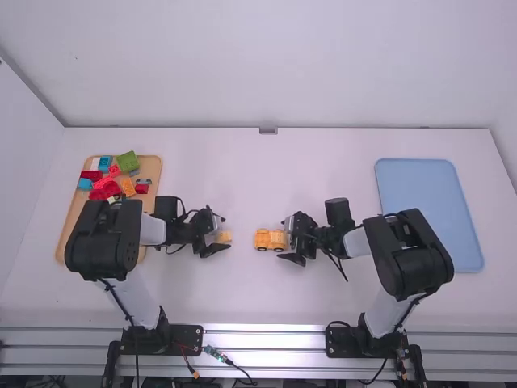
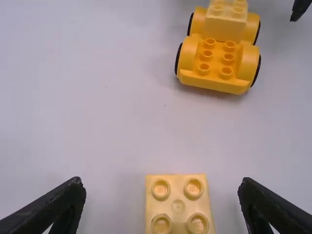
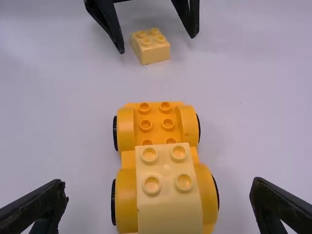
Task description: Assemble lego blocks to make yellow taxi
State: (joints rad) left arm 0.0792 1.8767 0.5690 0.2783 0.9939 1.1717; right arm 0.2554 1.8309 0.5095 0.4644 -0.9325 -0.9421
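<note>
My left gripper (image 1: pixel 216 233) is low over the table with its fingers apart around a pale yellow block (image 1: pixel 224 237). In the left wrist view the left gripper (image 2: pixel 161 207) stands open, the pale yellow block (image 2: pixel 178 207) lying between its fingers, touching neither. My right gripper (image 1: pixel 292 239) is at the right end of the orange-yellow car base (image 1: pixel 262 239). The right wrist view has the right gripper (image 3: pixel 158 195) open, fingers apart on both sides of the car base (image 3: pixel 156 119). A pale yellow block (image 3: pixel 168 195) sits on the base's nearer half.
At the left, a wooden tray (image 1: pixel 74 234) holds several red, green, blue and orange blocks. A blue tray (image 1: pixel 428 202) lies on the right side of the table (image 1: pixel 266 299), beyond the right arm.
</note>
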